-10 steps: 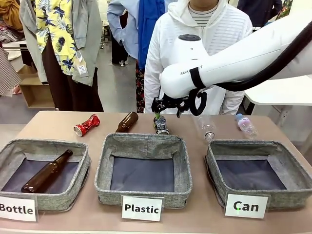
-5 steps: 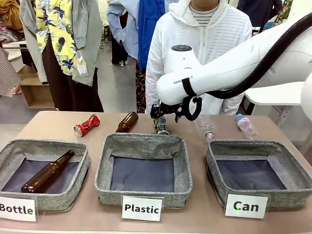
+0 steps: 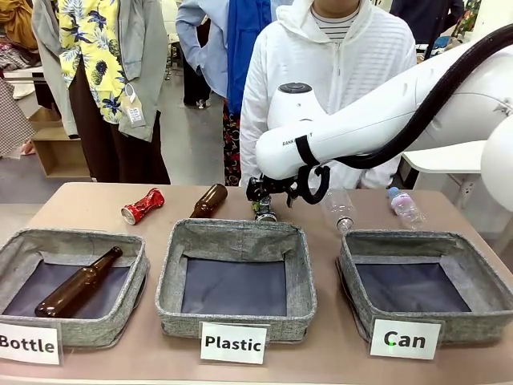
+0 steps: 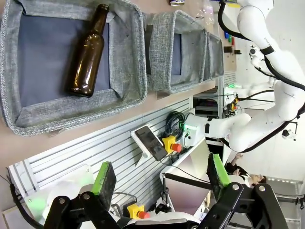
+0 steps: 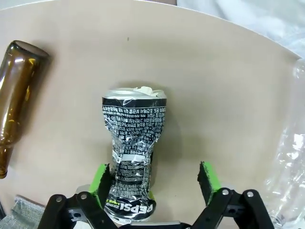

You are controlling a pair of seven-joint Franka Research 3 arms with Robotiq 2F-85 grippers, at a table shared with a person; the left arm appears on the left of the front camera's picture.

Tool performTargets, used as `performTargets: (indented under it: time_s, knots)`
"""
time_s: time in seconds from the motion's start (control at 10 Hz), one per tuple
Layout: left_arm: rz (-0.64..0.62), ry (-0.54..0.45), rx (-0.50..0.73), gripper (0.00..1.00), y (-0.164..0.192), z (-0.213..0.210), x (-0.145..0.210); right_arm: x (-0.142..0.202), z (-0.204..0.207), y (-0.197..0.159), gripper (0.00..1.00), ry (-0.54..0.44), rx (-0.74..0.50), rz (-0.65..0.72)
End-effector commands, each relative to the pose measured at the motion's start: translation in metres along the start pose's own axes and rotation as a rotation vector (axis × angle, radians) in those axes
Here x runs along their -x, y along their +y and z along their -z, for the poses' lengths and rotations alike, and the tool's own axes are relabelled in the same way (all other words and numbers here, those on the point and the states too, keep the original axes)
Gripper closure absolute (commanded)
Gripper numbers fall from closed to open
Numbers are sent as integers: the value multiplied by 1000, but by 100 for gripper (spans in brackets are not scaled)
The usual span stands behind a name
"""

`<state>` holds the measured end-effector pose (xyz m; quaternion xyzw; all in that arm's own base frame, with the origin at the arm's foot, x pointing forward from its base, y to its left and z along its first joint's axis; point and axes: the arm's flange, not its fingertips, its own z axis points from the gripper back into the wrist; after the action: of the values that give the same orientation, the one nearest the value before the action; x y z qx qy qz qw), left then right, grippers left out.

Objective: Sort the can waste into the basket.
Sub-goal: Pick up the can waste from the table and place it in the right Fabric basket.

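Bench [image 3: 80,200], front view: tan top carrying three grey fabric baskets in a row along its near edge.
Can basket [image 3: 401,238], front view: rightmost of the row, dark grey-blue floor, white "Can" sign on its near wall.
Red can [image 3: 143,205], front view: crushed, lying on the bench behind the Bottle basket [image 3: 72,239], well apart from the Can basket.
Black can [image 3: 266,212], front view: on the bench just behind the Plastic basket [image 3: 236,228], directly under the right claw [image 3: 262,199].
Loose brown bottle [image 3: 208,200], front view: lying between the two cans.
Clear plastic bottle [image 3: 340,212], front view: behind the Can basket, a second one beside it.
Left claw [image 4: 160,174], left wrist view: green pads spread wide, off the bench's near side; Bottle basket [image 4: 138,57] beyond, with a binned brown bottle [image 4: 88,50] lying in it.
Right claw [image 5: 155,182], right wrist view: jaws spread to either side of the black can [image 5: 133,143]; one green pad sits against the can's near end, the other stands apart from it, so the can is not pinched.
Loose brown bottle [image 5: 16,95], right wrist view: at the picture's left edge, apart from the black can.
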<state>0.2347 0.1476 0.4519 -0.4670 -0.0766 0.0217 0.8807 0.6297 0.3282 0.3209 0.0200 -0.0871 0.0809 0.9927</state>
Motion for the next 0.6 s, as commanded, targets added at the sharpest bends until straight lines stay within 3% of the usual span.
performTargets:
  time_s: [0.0, 0.3, 0.5]
  knots:
    - [-10, 1, -10, 0, 1, 1, 3, -4, 4, 2, 10, -12, 47, -7]
    - [-10, 1, -10, 0, 1, 1, 3, -4, 6, 4, 96, 40, 47, -10]
    - [-10, 1, -10, 0, 1, 1, 3, -3, 10, 5, 100, 36, 42, -10]
